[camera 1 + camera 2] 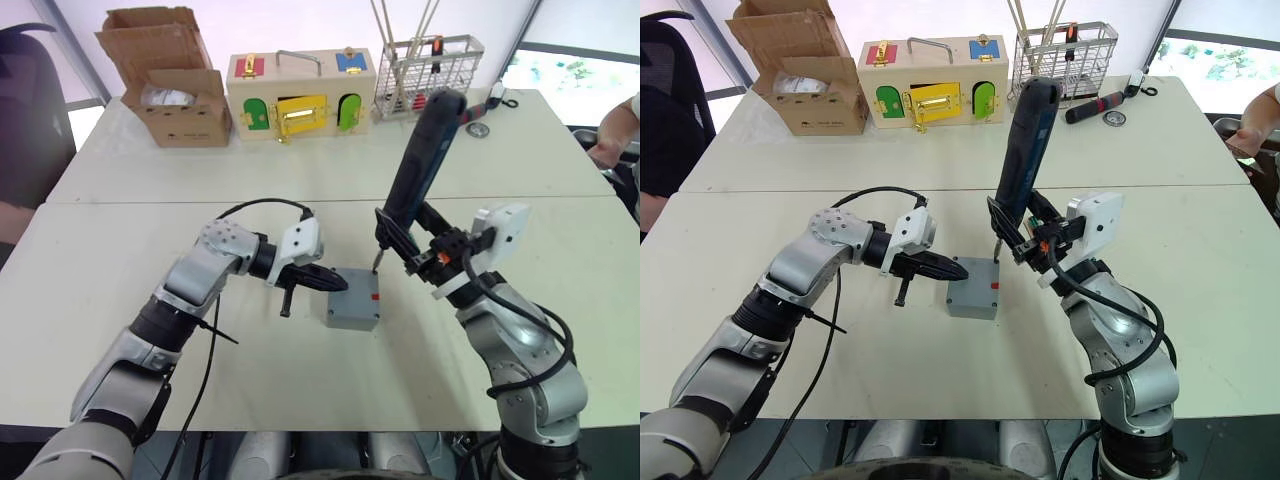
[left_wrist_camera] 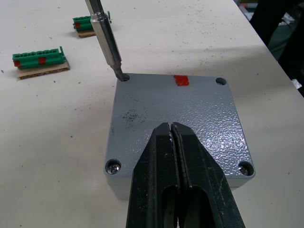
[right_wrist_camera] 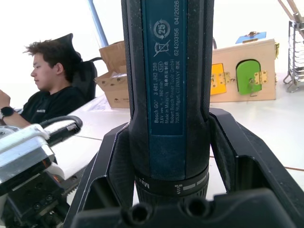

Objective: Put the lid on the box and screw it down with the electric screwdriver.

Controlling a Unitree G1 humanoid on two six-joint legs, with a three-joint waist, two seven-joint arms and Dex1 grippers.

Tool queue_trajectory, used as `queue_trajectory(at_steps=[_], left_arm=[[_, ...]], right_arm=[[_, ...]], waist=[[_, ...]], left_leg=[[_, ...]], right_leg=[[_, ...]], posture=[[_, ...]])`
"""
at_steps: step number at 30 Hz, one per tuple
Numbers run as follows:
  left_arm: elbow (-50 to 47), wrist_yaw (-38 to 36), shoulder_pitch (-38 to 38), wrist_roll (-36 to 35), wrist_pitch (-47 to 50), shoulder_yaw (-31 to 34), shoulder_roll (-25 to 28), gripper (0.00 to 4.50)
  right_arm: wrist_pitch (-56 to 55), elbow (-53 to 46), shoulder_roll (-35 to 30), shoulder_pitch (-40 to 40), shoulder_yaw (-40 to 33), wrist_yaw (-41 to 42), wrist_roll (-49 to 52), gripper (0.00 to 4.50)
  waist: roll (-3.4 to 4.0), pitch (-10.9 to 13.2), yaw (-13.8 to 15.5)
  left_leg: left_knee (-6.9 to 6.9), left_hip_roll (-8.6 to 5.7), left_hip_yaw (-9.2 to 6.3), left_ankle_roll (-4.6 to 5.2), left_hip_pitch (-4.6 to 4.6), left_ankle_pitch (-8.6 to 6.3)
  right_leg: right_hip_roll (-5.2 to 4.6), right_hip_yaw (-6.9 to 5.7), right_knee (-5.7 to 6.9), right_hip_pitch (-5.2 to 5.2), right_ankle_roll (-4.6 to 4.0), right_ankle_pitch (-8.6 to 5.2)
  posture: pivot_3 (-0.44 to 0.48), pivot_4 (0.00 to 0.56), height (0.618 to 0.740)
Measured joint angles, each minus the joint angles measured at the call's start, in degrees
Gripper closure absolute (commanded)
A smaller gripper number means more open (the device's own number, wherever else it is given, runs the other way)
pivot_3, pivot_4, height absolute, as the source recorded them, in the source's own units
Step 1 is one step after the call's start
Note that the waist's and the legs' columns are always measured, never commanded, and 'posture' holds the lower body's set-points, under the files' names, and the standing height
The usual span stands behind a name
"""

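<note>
With its bit seated in a far corner hole of the lid (image 2: 175,123), the electric screwdriver (image 1: 420,165) is sitting clamped in the right gripper (image 1: 410,245) and needs keeping plumb, while the closed left gripper (image 2: 173,142) is pressing lid onto box (image 1: 352,312)

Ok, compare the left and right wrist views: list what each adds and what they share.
Left wrist view: square grey plastic lid, corner screws, green terminal blocks, shut left gripper over the lid. Right wrist view: right gripper clamping the dark blue pen-shaped electric screwdriver, seated person, cardboard box, wooden box with coloured doors. Shared: the screwdriver, its metal bit at a lid corner hole only in the left view; white table.
</note>
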Motion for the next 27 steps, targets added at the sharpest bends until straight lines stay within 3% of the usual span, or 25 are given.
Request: queue_trajectory(at_steps=[9,18,27], left_arm=[[0.02,0.01,0.00,0.81,0.00,-0.02,-0.96,4.50],[0.62,-0.02,0.05,2.12,-1.42,-0.55,-1.75,4.50],[1.96,0.10,0.37,3.10,-3.70,-1.12,-3.03,4.50]], right_arm=[[-0.43,0.08,-1.84,0.77,-0.10,0.23,1.55,2.57],[-5.18,-1.55,-7.49,3.68,5.63,2.62,-2.14,2.57],[-5.02,-1.39,-7.24,4.68,6.83,1.83,-2.99,2.57]], waist=[[0.00,0.00,0.08],[-0.14,-0.11,0.02],[-0.44,-0.32,0.09]], left_leg=[[-0.02,0.00,-0.03,0.02,0.23,-0.01],[-0.04,0.08,-0.06,0.07,0.54,-0.04],[-0.09,0.10,-0.12,0.11,0.87,-0.07]], right_leg=[[0.00,-0.01,-0.06,0.28,0.00,0.00],[0.11,-0.02,-0.15,0.63,0.00,-0.01],[0.14,-0.01,-0.18,0.97,0.00,-0.02]], posture=[[0.000,0.150,0.740],[0.000,0.150,0.740],[0.000,0.150,0.740]])
